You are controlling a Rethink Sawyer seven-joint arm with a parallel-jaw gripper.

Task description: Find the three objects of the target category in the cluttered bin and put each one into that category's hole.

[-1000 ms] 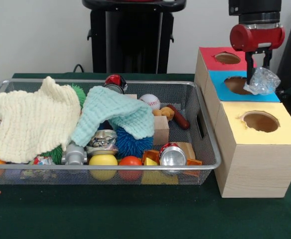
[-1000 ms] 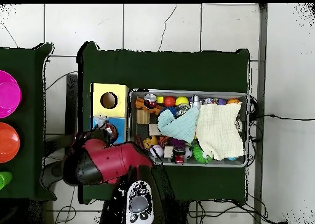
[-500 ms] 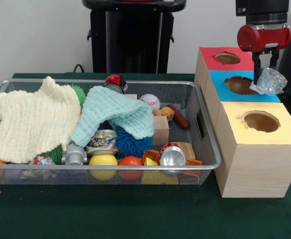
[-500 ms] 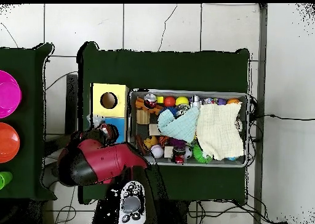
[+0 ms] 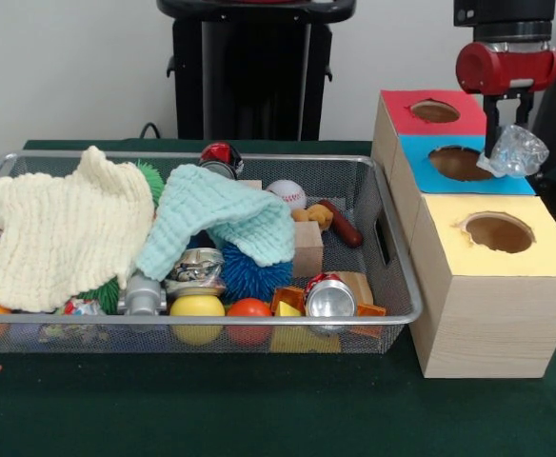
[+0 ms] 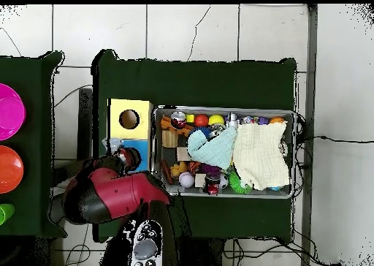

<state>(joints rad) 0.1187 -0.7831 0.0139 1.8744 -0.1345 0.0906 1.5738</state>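
My gripper (image 5: pixel 503 141) hangs over the right edge of the blue box (image 5: pixel 421 152), shut on a crumpled clear plastic piece (image 5: pixel 517 152). That piece sits to the right of the blue box's hole (image 5: pixel 455 163), partly past the box's edge. In the overhead view the red arm (image 6: pixel 109 196) covers the red box, and the plastic piece (image 6: pixel 114 142) shows just beyond it beside the blue box (image 6: pixel 141 151). The wire bin (image 5: pixel 392 257) holds crushed cans (image 5: pixel 327 298), balls, blocks and two cloths.
Three boxes stand in a row right of the bin: red (image 5: pixel 402 102) at the back, blue, then yellow (image 5: pixel 545 257) in front, each with a round hole. A cream cloth (image 5: pixel 59 233) and a mint cloth (image 5: pixel 221 217) cover much of the bin.
The gripper has carried the plastic piece only slightly to the right in the front view, still near the blue box's right edge.
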